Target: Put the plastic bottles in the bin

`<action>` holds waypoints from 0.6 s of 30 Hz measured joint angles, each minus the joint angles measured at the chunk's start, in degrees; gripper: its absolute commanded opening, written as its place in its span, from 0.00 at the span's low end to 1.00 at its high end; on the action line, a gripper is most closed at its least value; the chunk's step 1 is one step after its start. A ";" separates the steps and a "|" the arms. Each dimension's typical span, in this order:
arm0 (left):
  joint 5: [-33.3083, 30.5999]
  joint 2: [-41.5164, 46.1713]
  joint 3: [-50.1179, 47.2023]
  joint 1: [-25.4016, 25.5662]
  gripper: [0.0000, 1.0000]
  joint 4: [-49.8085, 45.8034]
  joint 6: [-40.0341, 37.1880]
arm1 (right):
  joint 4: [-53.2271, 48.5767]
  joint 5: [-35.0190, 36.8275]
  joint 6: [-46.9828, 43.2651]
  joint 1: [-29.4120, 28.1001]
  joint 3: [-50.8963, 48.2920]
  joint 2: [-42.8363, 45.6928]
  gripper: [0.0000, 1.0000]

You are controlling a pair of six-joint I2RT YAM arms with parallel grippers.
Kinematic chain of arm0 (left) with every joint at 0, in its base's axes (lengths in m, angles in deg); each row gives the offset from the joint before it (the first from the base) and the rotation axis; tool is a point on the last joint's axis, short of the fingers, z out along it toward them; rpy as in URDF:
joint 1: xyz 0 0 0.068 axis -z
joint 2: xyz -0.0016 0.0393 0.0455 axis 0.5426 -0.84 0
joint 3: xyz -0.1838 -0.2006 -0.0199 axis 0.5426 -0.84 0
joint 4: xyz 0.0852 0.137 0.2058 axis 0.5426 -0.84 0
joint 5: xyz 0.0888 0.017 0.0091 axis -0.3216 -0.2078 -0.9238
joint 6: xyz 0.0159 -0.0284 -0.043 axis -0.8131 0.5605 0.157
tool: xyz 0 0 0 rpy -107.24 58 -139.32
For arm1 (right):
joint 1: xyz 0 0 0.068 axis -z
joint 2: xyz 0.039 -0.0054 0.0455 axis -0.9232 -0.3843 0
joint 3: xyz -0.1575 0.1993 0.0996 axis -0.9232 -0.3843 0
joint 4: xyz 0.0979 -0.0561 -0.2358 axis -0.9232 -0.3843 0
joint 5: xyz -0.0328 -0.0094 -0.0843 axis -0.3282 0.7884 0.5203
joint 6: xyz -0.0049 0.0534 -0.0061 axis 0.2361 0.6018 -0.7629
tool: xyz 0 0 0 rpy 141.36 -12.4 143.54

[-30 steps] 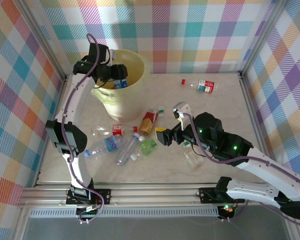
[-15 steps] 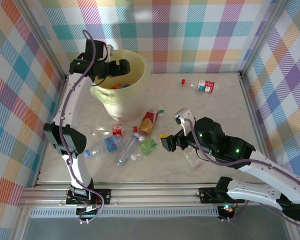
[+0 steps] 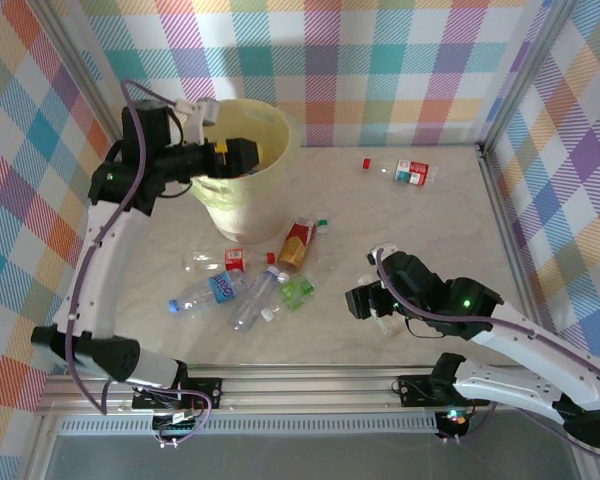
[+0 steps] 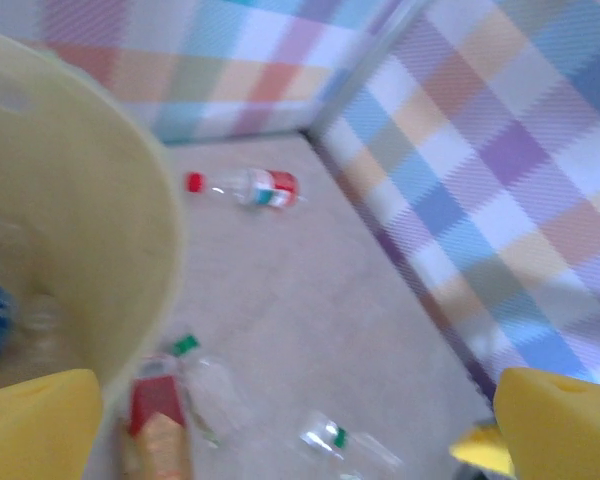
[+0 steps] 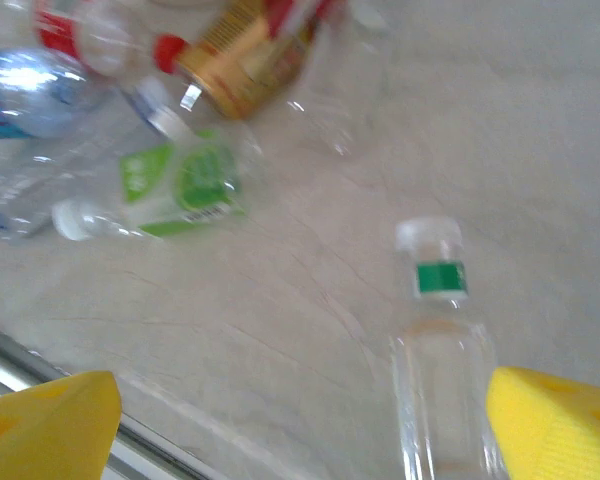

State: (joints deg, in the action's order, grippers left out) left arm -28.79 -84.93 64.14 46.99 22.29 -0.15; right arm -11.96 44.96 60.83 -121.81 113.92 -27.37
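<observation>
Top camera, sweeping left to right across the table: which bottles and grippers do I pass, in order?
blue-label bottle → green-label bottle → right gripper → red-label bottle lying near the far wall. The left gripper, the bin and the bottles bunched in front of it overlap these, so I leave them out.

Enclosure notes:
- Back wall (image 3: 380, 60): pastel plaid cloth in orange, teal, purple, yellow and white checks.
- Left wall (image 3: 30, 200) and right wall (image 3: 570, 200): same plaid, angled inward toward back.
- Corner posts: silver metal, left post (image 3: 65, 55), right post (image 3: 528, 70), slanting to far corners.
- Tabletop (image 3: 400, 230): pale beige, faint marbled veining, matte.
- Near edge: aluminium rail (image 3: 320, 390) across full width, grey grooved strip (image 3: 330, 424) below it.
- Light: soft, even, shadows faint.
</observation>
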 measured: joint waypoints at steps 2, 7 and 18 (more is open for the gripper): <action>3.17 2.93 -5.18 2.45 1.00 1.68 0.72 | -1.38 -1.86 1.49 3.32 -1.46 -1.29 0.91; 5.64 8.04 -16.06 11.19 1.00 5.11 2.03 | -3.32 -5.79 2.95 9.86 -3.87 -5.70 0.90; 0.79 17.68 -34.73 23.02 1.00 15.69 8.92 | -3.43 -9.35 4.68 15.23 -6.29 -16.85 0.87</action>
State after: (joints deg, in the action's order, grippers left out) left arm -28.01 -67.25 29.41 70.01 37.98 8.77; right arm -15.39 35.61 65.51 -106.58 107.63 -44.22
